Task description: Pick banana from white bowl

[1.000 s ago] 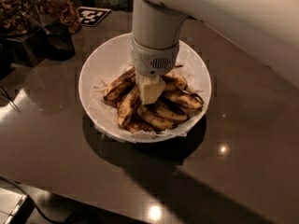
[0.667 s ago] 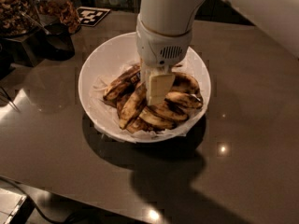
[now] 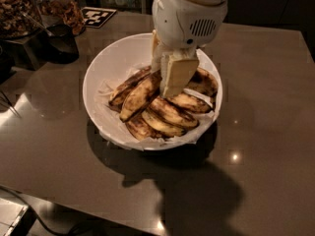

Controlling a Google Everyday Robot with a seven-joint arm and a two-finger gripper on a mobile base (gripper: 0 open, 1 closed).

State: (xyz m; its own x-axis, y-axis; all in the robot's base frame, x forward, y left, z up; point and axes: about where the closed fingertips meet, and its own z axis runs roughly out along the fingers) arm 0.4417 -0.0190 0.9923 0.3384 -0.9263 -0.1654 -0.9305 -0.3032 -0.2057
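The gripper (image 3: 166, 85) is seen above the white bowl (image 3: 94, 85) on the table (image 3: 268, 112), its tip raised over the browned bananas (image 3: 167, 113) piled beneath it; whether it is spread or pinching cannot be told

Hand (image 3: 166, 85) vertical, tip down, upper centre.

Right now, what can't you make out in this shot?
Camera view:
- The pincer hangs above the white bowl; its housing hides the bananas behind it and any contact.
- Bowl's far rim: partly hidden by the pincer.
- Nut jar: cut off by the frame edges.
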